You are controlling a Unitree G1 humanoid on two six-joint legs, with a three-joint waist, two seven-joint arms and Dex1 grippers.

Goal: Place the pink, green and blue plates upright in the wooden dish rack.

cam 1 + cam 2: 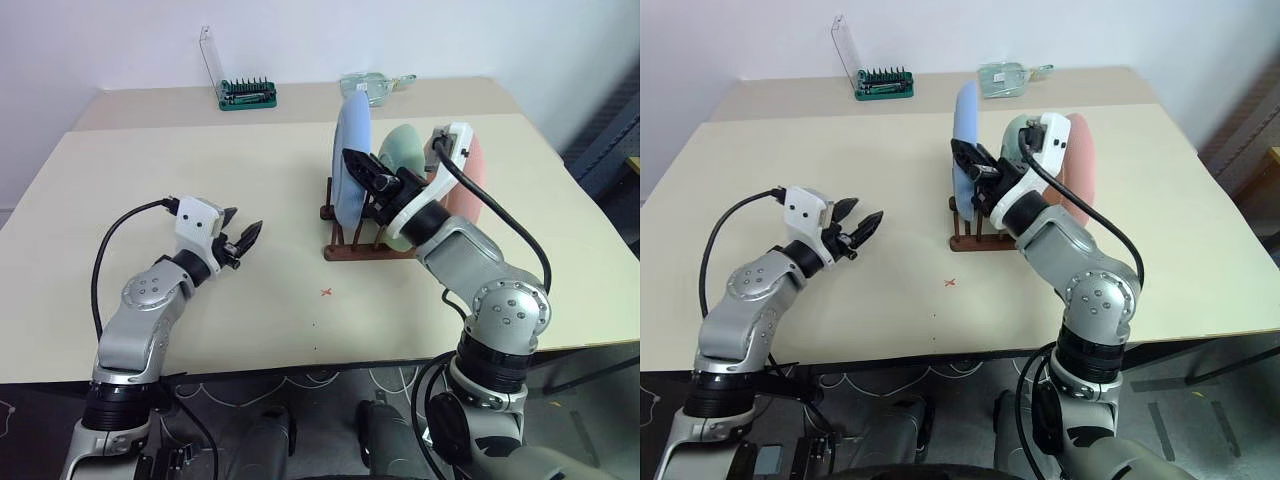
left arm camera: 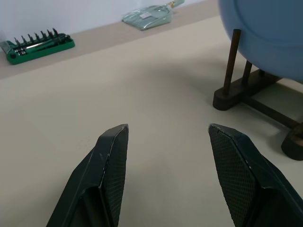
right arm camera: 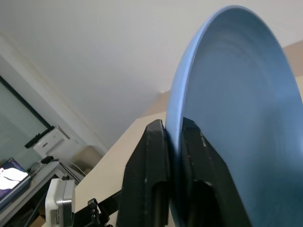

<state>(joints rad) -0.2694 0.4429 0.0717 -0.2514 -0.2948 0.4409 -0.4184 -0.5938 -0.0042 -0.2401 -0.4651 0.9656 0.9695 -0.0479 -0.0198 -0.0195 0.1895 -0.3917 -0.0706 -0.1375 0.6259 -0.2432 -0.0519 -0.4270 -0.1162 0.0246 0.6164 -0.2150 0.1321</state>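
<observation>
The blue plate (image 1: 352, 150) is held upright just above the left end of the wooden dish rack (image 1: 345, 252). My right gripper (image 3: 173, 125) is shut on its rim, one black finger on each face. The green plate (image 1: 405, 148) stands upright behind it in the rack. The pink plate (image 1: 472, 185) stands at the right end, partly hidden by my right arm. My left gripper (image 1: 245, 220) hovers open over the bare table to the left of the rack, pointing toward it, with nothing between its fingers (image 2: 111, 156).
A green screwdriver-bit holder (image 1: 248, 93) with a raised clear lid sits at the back of the table (image 1: 150, 180). A clear glass object (image 1: 375, 85) lies at the back centre. A small red cross (image 1: 326, 292) marks the table in front of the rack.
</observation>
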